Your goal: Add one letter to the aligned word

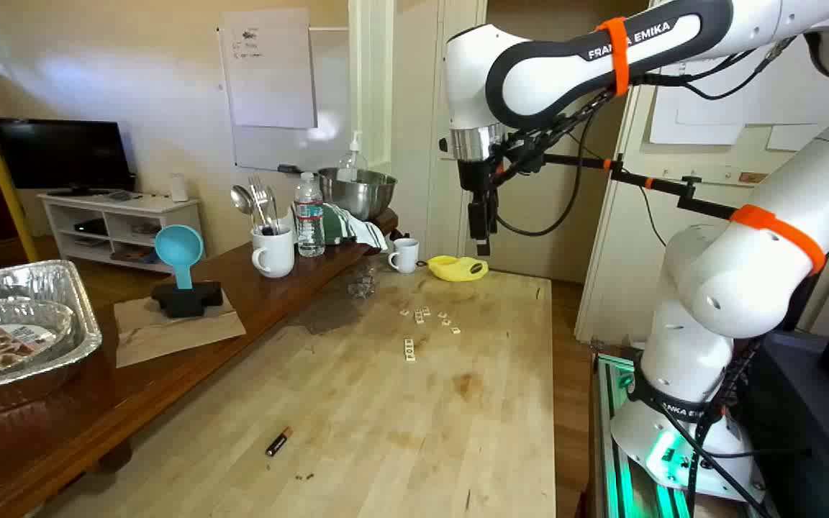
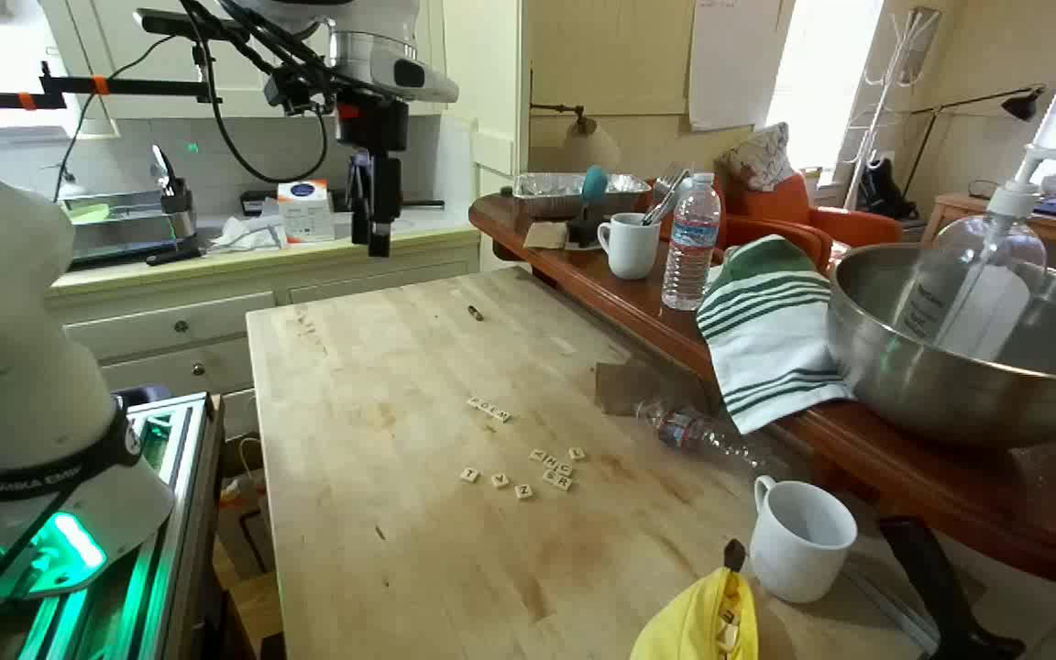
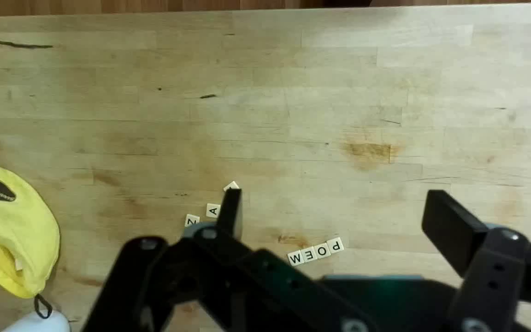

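Whitish POEM tiles (image 3: 315, 251), flat on table (image 3: 284, 115), below tool (image 3: 333, 210)

Four tiles (image 3: 322, 250) in the aligned word (image 3: 312, 253), two white mugs (image 2: 798, 555), one yellow pouch (image 3: 19, 216) and one battery (image 1: 278, 441) are counted.

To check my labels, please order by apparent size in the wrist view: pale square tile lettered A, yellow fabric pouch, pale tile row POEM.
Largest: yellow fabric pouch, partly cropped
Middle: pale tile row POEM
Smallest: pale square tile lettered A
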`<state>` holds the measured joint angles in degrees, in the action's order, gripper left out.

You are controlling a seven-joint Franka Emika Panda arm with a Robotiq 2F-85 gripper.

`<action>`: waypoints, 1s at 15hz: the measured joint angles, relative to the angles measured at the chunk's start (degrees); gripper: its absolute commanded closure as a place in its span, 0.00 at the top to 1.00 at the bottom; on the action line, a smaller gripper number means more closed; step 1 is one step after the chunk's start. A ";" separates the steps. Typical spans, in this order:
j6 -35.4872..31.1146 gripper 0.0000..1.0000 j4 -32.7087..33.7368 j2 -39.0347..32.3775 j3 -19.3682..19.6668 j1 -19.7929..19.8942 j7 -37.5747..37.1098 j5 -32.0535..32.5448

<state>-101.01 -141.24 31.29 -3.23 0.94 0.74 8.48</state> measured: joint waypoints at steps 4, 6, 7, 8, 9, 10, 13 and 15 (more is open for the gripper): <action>0.00 1.00 0.00 0.00 0.00 0.00 0.00 0.00; 0.00 1.00 0.00 0.00 0.00 0.00 0.00 0.00; 0.00 1.00 0.00 0.00 0.00 0.00 0.00 0.00; 0.00 1.00 0.00 0.00 0.00 0.00 0.00 0.00; 0.00 1.00 0.00 0.00 0.04 -0.03 0.00 0.00; -0.31 1.00 0.00 -0.13 0.17 0.05 -0.55 0.00; -4.40 1.00 -0.07 -2.39 1.75 1.25 -2.79 0.00; -11.23 1.00 -0.46 -5.00 3.89 2.47 -3.78 -0.39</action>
<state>-112.23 -141.70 26.29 0.66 3.42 -3.04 8.09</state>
